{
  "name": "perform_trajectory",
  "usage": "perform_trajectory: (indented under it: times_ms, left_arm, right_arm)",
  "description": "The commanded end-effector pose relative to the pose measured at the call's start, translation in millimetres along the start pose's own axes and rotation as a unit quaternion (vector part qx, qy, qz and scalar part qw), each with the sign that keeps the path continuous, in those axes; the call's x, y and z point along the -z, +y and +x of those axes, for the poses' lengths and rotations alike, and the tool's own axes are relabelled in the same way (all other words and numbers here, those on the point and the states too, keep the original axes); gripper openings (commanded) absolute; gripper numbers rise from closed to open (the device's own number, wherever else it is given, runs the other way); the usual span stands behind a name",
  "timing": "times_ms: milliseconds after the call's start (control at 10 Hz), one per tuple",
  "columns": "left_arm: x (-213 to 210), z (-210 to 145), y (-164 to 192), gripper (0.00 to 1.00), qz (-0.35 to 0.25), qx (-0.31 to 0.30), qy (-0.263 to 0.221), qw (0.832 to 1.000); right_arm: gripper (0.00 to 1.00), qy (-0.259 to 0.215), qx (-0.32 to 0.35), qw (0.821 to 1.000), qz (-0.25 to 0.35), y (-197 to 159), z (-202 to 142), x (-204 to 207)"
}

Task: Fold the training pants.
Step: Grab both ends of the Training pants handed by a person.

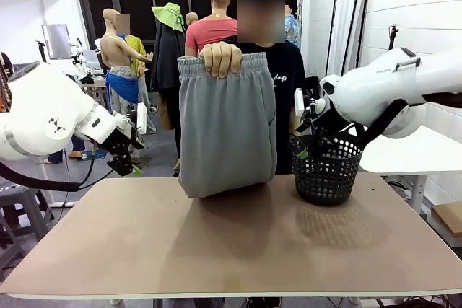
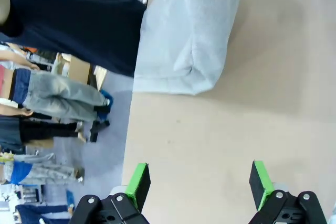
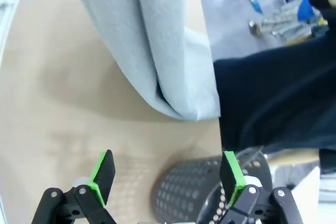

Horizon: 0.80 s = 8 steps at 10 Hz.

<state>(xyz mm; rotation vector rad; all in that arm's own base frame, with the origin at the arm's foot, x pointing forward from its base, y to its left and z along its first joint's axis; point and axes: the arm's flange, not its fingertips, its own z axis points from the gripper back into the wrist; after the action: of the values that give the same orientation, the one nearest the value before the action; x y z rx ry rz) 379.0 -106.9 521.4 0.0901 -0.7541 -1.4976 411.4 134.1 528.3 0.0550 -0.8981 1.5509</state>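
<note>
A person at the far side holds the light grey training pants [image 1: 227,124] up by the gathered waistband with one hand [image 1: 220,58]. The pants hang folded over, and their lower end rests on the table's far edge. The same grey cloth shows in the left wrist view as training pants [image 2: 189,30] and in the right wrist view as training pants [image 3: 152,45]. My left gripper [image 1: 130,164] hovers open off the table's left far corner, left of the pants. Its green pads [image 2: 137,182] stand wide apart with nothing between them. My right gripper [image 3: 165,174] is open too, over the basket, right of the pants.
A black mesh basket [image 1: 326,169] stands on the brown table [image 1: 231,243] at the back right, under my right arm; its rim is the basket [image 3: 189,187] in the right wrist view. The table's near and middle surface is bare. A white table stands at the far right.
</note>
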Motion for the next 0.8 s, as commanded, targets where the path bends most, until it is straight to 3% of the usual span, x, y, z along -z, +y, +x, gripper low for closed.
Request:
perform_trajectory:
  times_ms: [0, 400, 700]
  left_arm:
    - [10, 1, -6, 1.00, -0.026, 0.003, -0.075, 0.997]
    - [21, 15, -5, 1.00, -0.019, 0.000, -0.175, 0.984]
    - [18, 19, -2, 1.00, 0.002, -0.005, -0.219, 0.976]
  right_arm:
    - [1.00, -0.053, 0.007, 0.998, 0.040, -7, -8, 3]
    - [1.00, -0.125, -0.004, 0.991, 0.036, -5, -1, 12]
    - [1.00, -0.167, -0.001, 0.986, 0.021, -1, 6, 16]
